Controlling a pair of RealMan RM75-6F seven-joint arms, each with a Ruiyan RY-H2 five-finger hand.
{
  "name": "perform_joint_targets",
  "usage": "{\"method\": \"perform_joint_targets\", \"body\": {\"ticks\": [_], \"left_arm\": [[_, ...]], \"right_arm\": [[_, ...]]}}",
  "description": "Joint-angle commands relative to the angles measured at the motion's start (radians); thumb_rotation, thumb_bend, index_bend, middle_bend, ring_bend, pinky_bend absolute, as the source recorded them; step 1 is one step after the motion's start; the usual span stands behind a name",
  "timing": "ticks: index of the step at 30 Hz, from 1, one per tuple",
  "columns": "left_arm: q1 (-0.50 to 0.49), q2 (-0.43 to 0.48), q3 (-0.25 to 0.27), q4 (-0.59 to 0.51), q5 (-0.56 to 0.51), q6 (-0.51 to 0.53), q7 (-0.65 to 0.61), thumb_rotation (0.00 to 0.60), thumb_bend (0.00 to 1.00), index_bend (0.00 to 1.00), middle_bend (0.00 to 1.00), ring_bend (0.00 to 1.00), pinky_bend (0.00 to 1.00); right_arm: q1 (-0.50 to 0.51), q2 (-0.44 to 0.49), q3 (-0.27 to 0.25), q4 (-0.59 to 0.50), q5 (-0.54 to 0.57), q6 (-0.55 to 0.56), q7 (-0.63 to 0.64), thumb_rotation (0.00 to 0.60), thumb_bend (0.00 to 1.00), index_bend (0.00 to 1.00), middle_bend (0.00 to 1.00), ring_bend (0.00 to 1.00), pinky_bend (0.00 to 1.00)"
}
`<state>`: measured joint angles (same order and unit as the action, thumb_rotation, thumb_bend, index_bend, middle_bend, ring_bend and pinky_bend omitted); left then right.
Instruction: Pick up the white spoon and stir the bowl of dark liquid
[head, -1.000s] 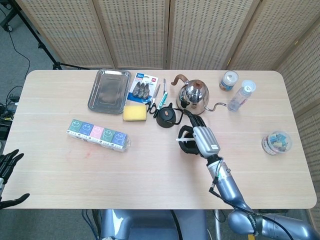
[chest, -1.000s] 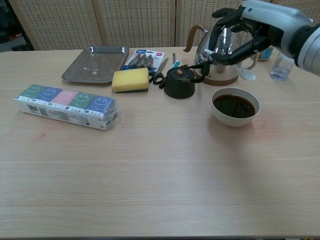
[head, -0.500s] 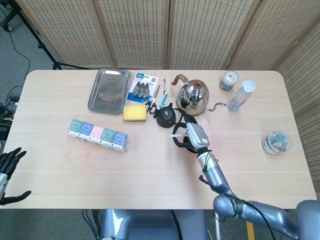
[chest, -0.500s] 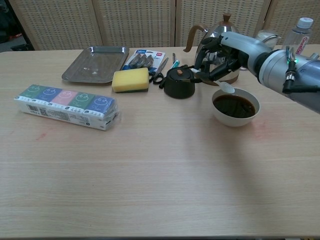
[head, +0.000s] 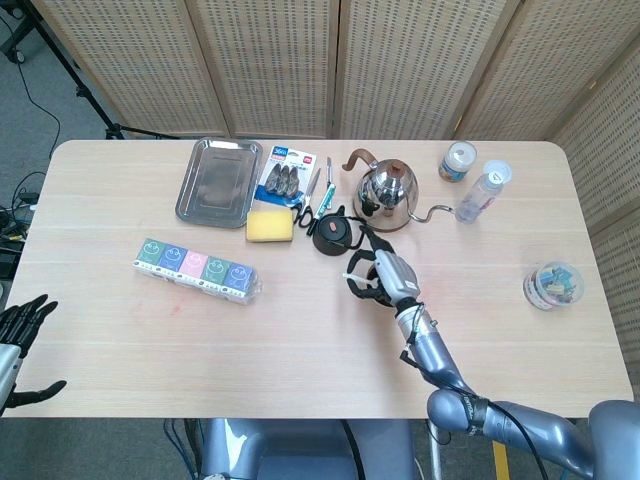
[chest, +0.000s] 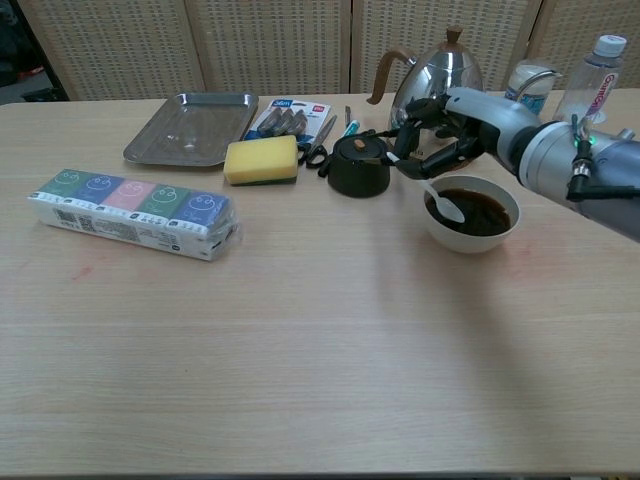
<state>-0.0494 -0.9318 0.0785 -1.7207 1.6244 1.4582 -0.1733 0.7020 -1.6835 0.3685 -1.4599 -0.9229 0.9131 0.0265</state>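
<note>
White spoon (chest: 440, 197) sits pinched in my right hand (chest: 437, 141), its handle up in the fingers and its scoop slanting down into the bowl (chest: 471, 233) of dark liquid (chest: 475, 213). The bowl stands on the wooden surface (chest: 320, 340) just in front of the steel kettle (chest: 435, 83), beside the small black pot (chest: 358, 166). My left hand (head: 20, 345) hovers over the surface's near left corner, fingers spread, holding nothing.

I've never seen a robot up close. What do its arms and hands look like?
The right arm is smooth silver-grey metal, rounded like a tube, with a thin dark cable and a small green light. The right hand and left hand have slim black fingers; the right's back is silver-grey.
</note>
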Motion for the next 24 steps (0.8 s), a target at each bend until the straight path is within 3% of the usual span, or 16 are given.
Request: {"method": "perform_joint_targets", "body": {"ticks": [1, 16, 24], "left_arm": [[-0.001, -0.001, 0.000, -0.001, -0.001, -0.001, 0.003, 0.600, 0.00, 0.00, 0.00, 0.00, 0.00], [-0.006, -0.004, -0.006, -0.005, -0.020, -0.014, 0.014, 0.600, 0.00, 0.00, 0.00, 0.00, 0.00], [-0.007, -0.011, -0.008, -0.010, -0.026, -0.019, 0.030, 0.600, 0.00, 0.00, 0.00, 0.00, 0.00]], "right_arm": [[-0.003, -0.006, -0.006, 0.018, 0.004, -0.010, 0.016, 0.600, 0.52, 0.61, 0.00, 0.00, 0.00], [0.011, -0.059, -0.005, 0.155, 0.001, -0.049, 0.084, 0.600, 0.52, 0.61, 0.00, 0.00, 0.00], [-0.013, -0.023, -0.001, 0.157, -0.035, -0.039, 0.129, 0.600, 0.52, 0.61, 0.00, 0.00, 0.00]]}}
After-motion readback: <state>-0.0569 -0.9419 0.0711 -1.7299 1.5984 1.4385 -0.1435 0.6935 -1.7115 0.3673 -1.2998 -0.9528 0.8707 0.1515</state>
